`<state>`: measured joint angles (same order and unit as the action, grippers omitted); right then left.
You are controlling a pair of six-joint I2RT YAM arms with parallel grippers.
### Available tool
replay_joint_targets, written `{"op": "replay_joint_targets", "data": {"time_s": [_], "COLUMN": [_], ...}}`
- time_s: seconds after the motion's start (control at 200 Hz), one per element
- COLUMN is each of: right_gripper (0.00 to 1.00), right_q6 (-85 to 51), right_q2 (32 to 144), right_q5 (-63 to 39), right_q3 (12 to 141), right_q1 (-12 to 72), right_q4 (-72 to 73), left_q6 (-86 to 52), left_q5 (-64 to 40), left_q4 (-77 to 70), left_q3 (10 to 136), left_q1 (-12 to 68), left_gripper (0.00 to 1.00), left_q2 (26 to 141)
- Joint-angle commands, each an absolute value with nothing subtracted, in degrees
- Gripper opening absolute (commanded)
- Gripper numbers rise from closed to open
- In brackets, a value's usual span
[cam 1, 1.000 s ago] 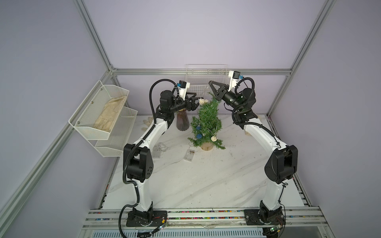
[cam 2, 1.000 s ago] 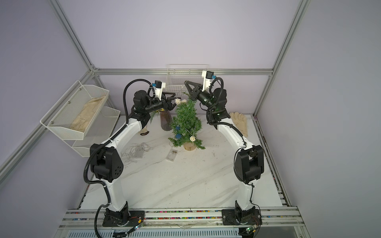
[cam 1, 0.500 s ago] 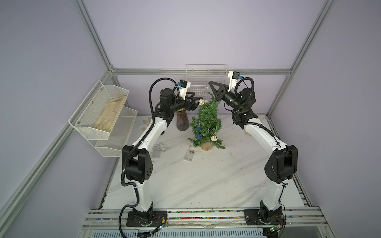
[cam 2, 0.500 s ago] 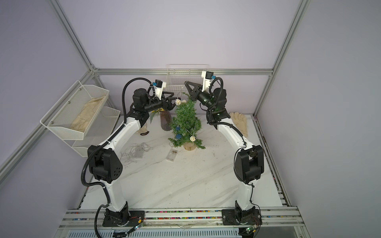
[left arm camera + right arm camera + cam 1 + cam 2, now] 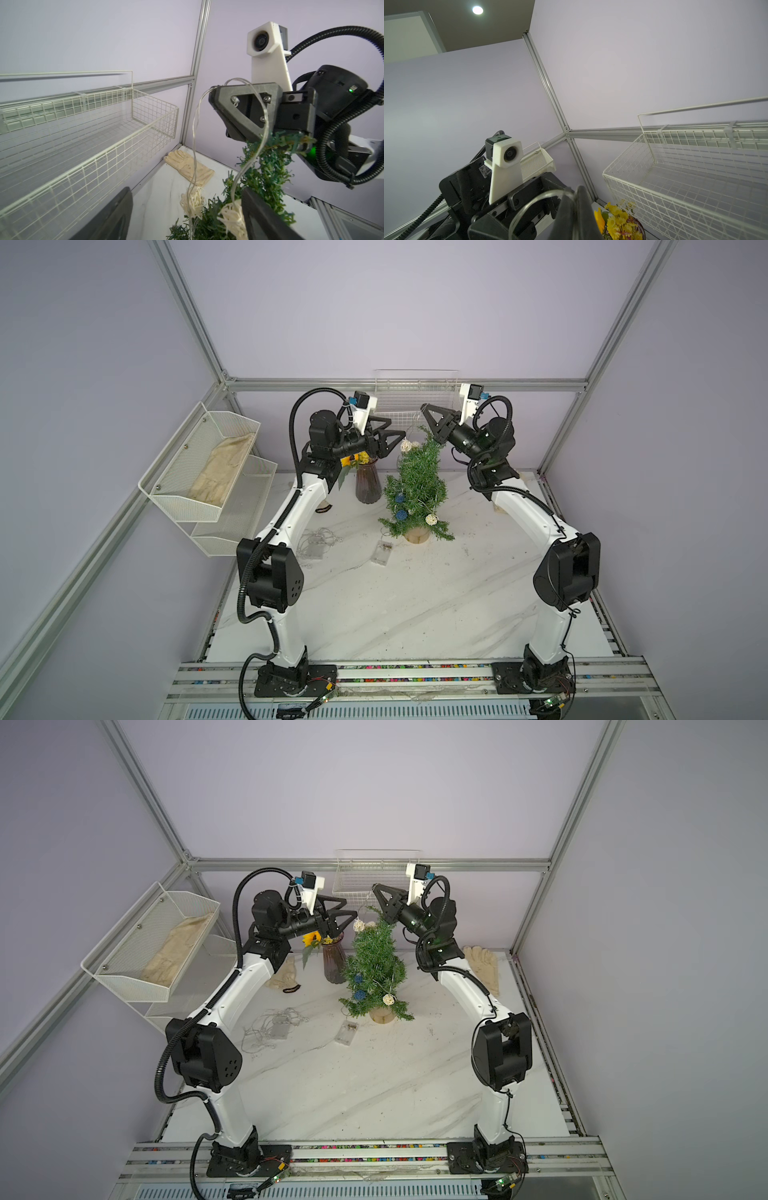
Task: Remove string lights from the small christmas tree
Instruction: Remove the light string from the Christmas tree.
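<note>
Lights (image 5: 405,445): where are they, and who has them?

My right claw (image 5: 424,407) is clenched on their wire above the tree (image 5: 417,485) tip. The rest stays draped on the tree, and the battery box (image 5: 382,551) lies on the bench (image 5: 415,614) near the tree's base. My left claw (image 5: 397,428) is spread wide, grasping nothing, its tips just beside the top cream balls.

What does each view add?

Both top views show blue balls (image 5: 359,994) and a cream ball (image 5: 388,999) low on the tree, plus a loose wire tangle (image 5: 274,1029) on the bench. Neither wrist view has those. My left wrist view shows the wire looping out of the right claw's tip and down to two cream balls (image 5: 192,202). They sit between my open left fingers (image 5: 264,216), one just beside a finger. My right wrist view shows a wire loop (image 5: 529,205) by its closed fingers, the yellow flowers (image 5: 618,222) and the wall basket (image 5: 654,199).

Anything changed in the last second?

My left arm has shifted slightly by the tree top. The right claw, tree and box sit where they were.
</note>
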<state>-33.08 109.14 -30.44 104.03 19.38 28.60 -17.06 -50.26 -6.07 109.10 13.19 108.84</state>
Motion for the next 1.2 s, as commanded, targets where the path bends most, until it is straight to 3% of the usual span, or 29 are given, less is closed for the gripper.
{"op": "replay_joint_targets", "data": {"time_s": [0.0, 0.915, 1.195], "right_gripper": [0.00, 0.00, 0.00], "right_q6": [-32.2, -31.9, -31.6], "right_q2": [109.8, 110.1, 110.2], "right_q5": [-31.1, -31.5, -31.3], "right_q3": [104.5, 104.2, 103.8], "right_q1": [19.5, 19.3, 19.1], "right_q4": [26.3, 26.6, 26.7], "left_q6": [-22.1, -25.8, -28.5], "left_q5": [-55.8, -54.3, -54.5], "left_q4": [-10.4, -9.8, -12.5], "left_q3": [116.9, 129.7, 130.8], "left_q1": [13.3, 16.0, 16.3], "left_gripper": [0.82, 0.81, 0.66], "left_q2": [109.2, 121.1, 122.5]}}
